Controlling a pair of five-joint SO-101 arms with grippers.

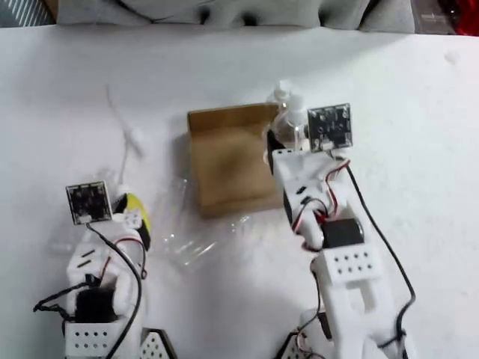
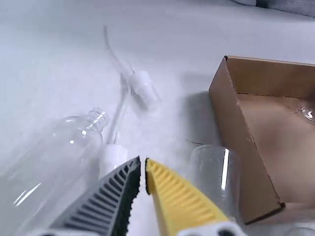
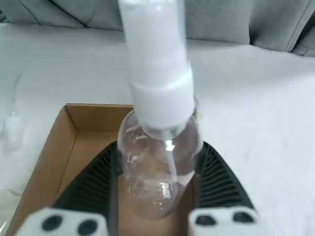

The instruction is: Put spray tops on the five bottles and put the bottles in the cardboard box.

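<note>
My right gripper (image 3: 160, 152) is shut on a clear bottle (image 3: 160, 162) with a white spray top (image 3: 157, 64) on it. It holds the bottle upright over the right side of the cardboard box (image 1: 224, 164); the same bottle (image 1: 290, 120) stands out in the high view. My left gripper (image 2: 143, 169) is shut with nothing in it, low over the table left of the box (image 2: 236, 113). Just ahead of it lie a topless clear bottle (image 2: 54, 162), a white spray top (image 2: 112, 158) and a second spray top (image 2: 143, 89) with its tube. Another clear bottle (image 2: 214, 172) lies against the box's wall.
Clear bottles (image 1: 187, 247) lie on the white table between the arms, in front of the box. A loose spray top (image 1: 135, 139) rests to the box's left. A grey cushioned edge (image 1: 224, 11) runs along the table's far side.
</note>
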